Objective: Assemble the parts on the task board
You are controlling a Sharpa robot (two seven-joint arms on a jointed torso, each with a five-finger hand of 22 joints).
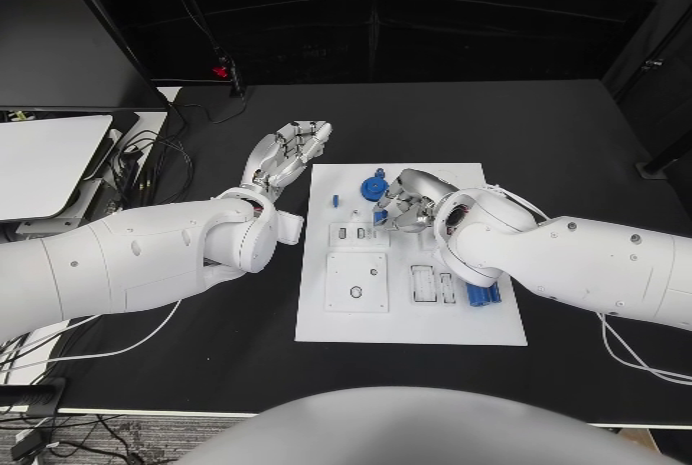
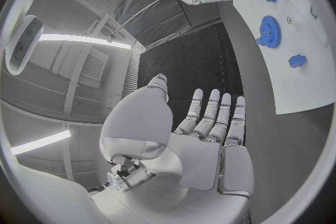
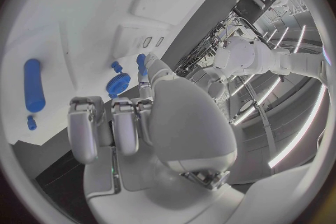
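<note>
Several small blue plastic parts dot the flat white task board.

A black table carries the white task board at its middle. Cables trail over the table's far left part, and a thin white cable lies at the near right.

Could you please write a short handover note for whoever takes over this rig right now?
Left hand: open, fingers spread, over the black table just beside the task board, holding nothing.
Right hand: over the board's far part, fingers curled, a small blue part at its fingertips; a firm hold cannot be confirmed.
On the board: blue gear, small blue piece, blue block.
Done: little visible. Left: seating the loose parts.
</note>
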